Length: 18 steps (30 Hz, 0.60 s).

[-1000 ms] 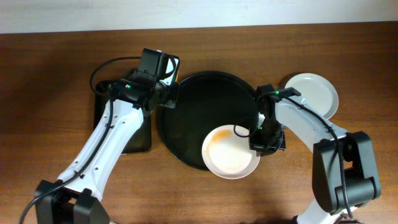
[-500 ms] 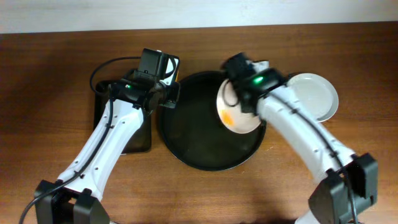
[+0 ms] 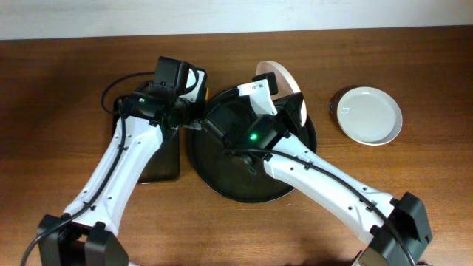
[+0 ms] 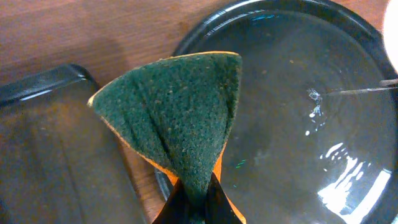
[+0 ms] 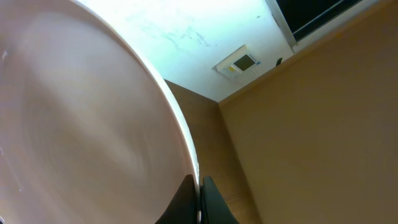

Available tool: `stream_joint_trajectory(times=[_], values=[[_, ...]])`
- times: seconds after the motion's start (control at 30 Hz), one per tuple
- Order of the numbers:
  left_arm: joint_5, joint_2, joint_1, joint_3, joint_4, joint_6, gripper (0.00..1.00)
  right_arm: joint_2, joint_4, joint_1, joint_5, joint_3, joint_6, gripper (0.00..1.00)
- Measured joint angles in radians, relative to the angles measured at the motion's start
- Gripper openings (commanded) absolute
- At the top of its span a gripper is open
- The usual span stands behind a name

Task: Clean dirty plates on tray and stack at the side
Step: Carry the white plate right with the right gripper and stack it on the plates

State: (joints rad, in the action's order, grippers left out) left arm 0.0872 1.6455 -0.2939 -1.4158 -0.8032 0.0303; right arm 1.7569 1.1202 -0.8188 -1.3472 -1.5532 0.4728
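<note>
My right gripper [image 5: 199, 191] is pinched shut on the rim of one dirty plate [image 3: 288, 80], with the two dark fingertips meeting on the edge at the bottom of the wrist view. The plate rises up and away from the fingers and fills the left half of that view. From overhead it stands steeply tilted, nearly on edge, lifted above the far right part of the round black tray [image 3: 222, 174] and clear of the tray's floor. Its surface is smooth and pale with a warm pinkish cast, and the thin rim catches the light. I cannot tell whether I am looking at its top face or its underside.

My left gripper [image 4: 194, 202] is closed on a sponge [image 4: 177, 118], which fans out above the fingers. The sponge has a rough dark green face and an orange backing along its edges. It hangs over the tray's left rim, between the round tray and the smaller rectangular black tray [image 4: 50, 155] beside it.

A second plate, the white plate [image 3: 369, 114], lies flat on the wooden table [image 3: 59, 74] to the right of the round tray, apart from it, and its face is glossy and plain.

Behind the held plate, the right wrist view shows a small ceiling panel [image 5: 239, 62], too small for any writing on it to be read.
</note>
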Motion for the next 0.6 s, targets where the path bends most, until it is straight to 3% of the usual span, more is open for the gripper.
stream_joint_trajectory(times=[0.2,0.3,0.47,0.6], values=[[0.090,0.000,0.000,0.000,-0.004,0.001,0.00,0.000,-0.007,0.006,0.045,0.000,0.019,0.04],[0.169,0.000,0.000,0.000,-0.005,0.000,0.00,0.000,-0.010,0.094,0.209,0.000,0.022,0.04],[0.254,0.000,0.000,0.000,-0.004,0.001,0.00,-0.035,-0.041,0.457,0.716,0.000,-0.048,0.04],[0.273,0.000,0.000,0.000,-0.006,0.001,0.00,-0.067,-0.074,0.924,1.283,-0.007,-0.193,0.04]])
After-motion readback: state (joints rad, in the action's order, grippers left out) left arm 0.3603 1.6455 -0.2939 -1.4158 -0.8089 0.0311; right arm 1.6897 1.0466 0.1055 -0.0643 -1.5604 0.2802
